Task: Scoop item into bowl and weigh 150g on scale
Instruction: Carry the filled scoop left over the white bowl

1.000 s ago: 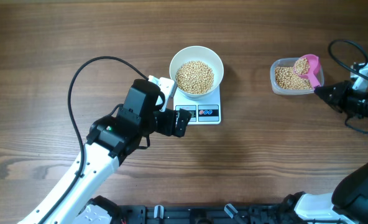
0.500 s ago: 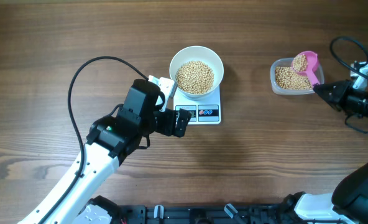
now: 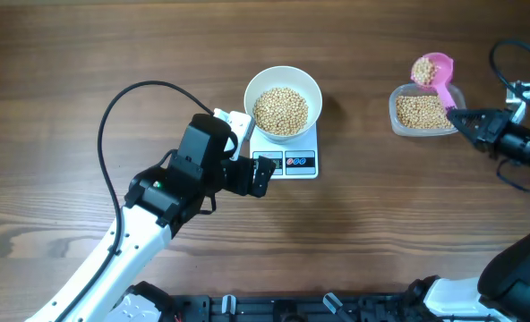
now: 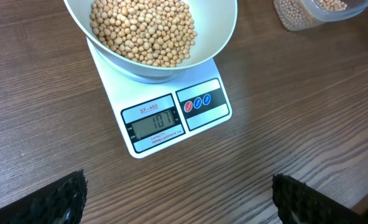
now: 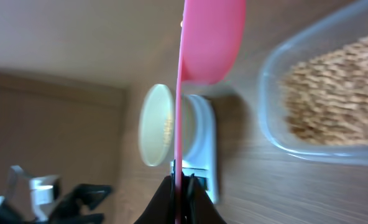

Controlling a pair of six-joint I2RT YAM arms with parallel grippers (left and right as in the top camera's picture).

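Left arm [image 3: 77, 277]: long, smooth white link far behind the jaws, then bulky matte-black joint housings closer to them, one marked with a small green dot. Left cable [image 3: 113, 107]: thin, black, in a wide loop from behind the housings up to the wrist block. White bracket [image 3: 235, 121] just beside the jaws. Left gripper [image 4: 181, 202]: black fingers [image 4: 56, 199] with coarse, pebbled faces.

Right arm [image 3: 520, 148]: black and angular behind the jaws, with a white fitting [image 3: 526, 89] alongside. Right cable [image 3: 495, 58]: thin, black, curled behind the wrist. Right gripper [image 5: 179, 198]: dark, slim, tapering to narrow tips. Much farther back, a dark curved link [image 3: 516, 264] and a white base section [image 3: 448, 291].
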